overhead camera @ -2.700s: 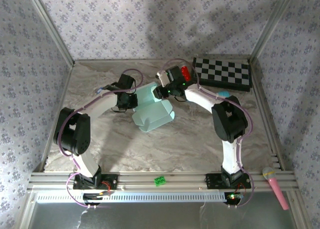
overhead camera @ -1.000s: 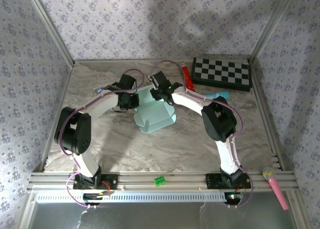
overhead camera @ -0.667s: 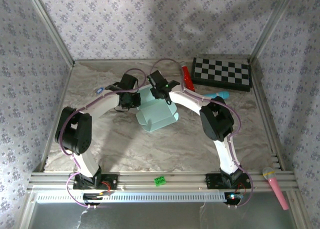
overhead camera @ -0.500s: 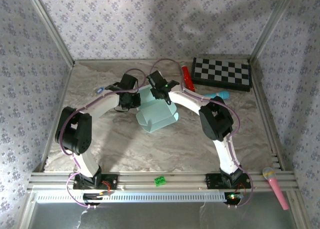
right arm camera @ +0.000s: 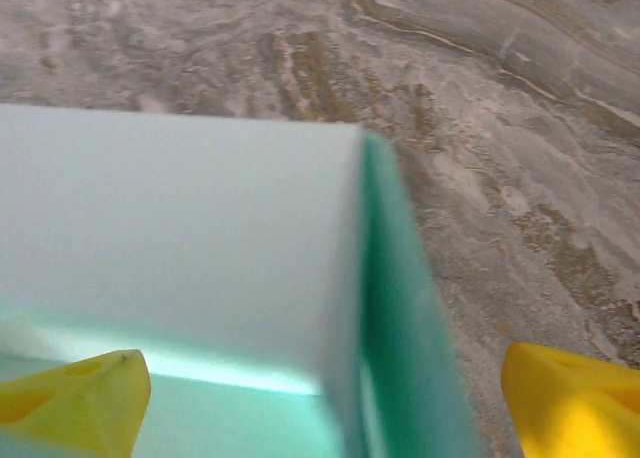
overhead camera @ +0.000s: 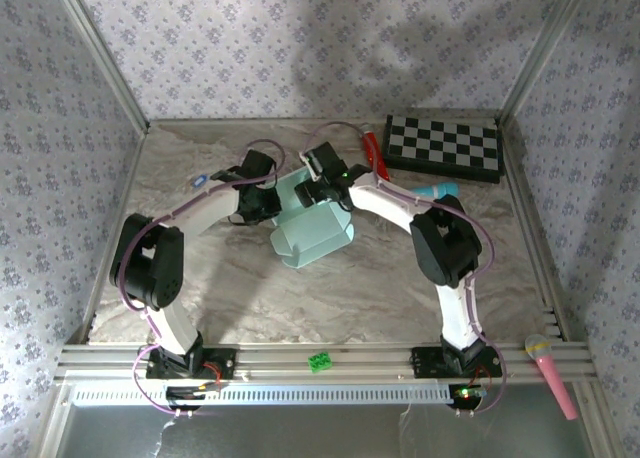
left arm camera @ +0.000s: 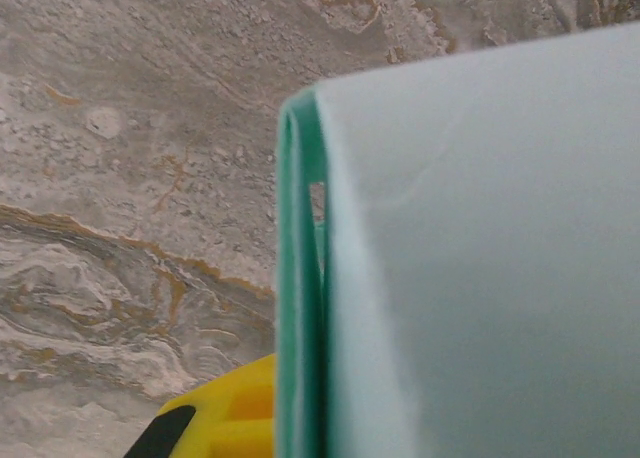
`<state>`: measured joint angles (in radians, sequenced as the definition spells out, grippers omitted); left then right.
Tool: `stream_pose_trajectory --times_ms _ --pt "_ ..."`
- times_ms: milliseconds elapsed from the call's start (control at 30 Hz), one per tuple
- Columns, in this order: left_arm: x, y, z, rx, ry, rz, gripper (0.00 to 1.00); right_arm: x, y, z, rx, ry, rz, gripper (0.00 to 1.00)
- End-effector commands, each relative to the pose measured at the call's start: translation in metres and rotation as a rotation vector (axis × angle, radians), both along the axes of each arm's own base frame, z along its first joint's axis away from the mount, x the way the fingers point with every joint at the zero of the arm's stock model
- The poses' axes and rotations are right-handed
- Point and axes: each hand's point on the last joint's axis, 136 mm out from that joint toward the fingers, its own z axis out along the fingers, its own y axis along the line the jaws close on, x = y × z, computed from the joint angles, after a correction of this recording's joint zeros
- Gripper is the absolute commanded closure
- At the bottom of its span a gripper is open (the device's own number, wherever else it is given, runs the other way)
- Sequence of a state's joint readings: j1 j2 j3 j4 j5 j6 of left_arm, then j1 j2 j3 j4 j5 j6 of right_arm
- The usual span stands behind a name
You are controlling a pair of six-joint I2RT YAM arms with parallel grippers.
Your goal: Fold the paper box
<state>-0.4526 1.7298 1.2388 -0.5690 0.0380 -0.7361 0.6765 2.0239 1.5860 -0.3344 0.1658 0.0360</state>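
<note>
From my station I see the pale mint-green thin-card paper box (overhead camera: pixel 315 233) partly raised into shape, sitting on the marble-patterned table (overhead camera: pixel 300 303) a little toward the far edge, about midway between the left and right edges. The left gripper (overhead camera: pixel 262 204) is at the box's far left side, pressed together on a folded card wall. In the left wrist view the doubled green edge runs straight down beside one yellow finger (left arm camera: pixel 225 423); I can't see the other finger behind the card. The right gripper (overhead camera: pixel 323 189) is at the box's far right side, spread wide. In the right wrist view its two yellow fingertips (right arm camera: pixel 75 393) stand well apart with a box corner between them, not gripping it. A black-and-white checkerboard (overhead camera: pixel 443 146) lies in the far right corner, well apart from the box.
</note>
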Motion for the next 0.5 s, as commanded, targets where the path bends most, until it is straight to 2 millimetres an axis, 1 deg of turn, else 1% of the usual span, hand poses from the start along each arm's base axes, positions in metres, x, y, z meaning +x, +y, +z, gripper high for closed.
stream_pose_trajectory --times_ms 0,133,233,367,467 --pt "-0.002 -0.009 0.005 -0.072 0.014 0.074 1.00 -0.016 0.011 0.021 0.067 0.025 0.084 0.00" --pt "-0.007 -0.010 -0.001 -0.092 0.042 0.138 1.00 -0.023 0.015 0.035 0.098 0.019 0.125 0.00" --pt "-0.011 -0.012 -0.003 -0.135 0.070 0.202 1.00 -0.034 0.017 0.045 0.129 0.038 0.158 0.00" --pt "-0.023 -0.017 -0.006 -0.230 0.116 0.311 1.00 -0.044 0.007 0.063 0.155 0.036 0.149 0.00" --pt "-0.036 -0.019 -0.009 -0.296 0.173 0.409 1.00 -0.049 -0.009 0.073 0.152 0.043 0.107 0.00"
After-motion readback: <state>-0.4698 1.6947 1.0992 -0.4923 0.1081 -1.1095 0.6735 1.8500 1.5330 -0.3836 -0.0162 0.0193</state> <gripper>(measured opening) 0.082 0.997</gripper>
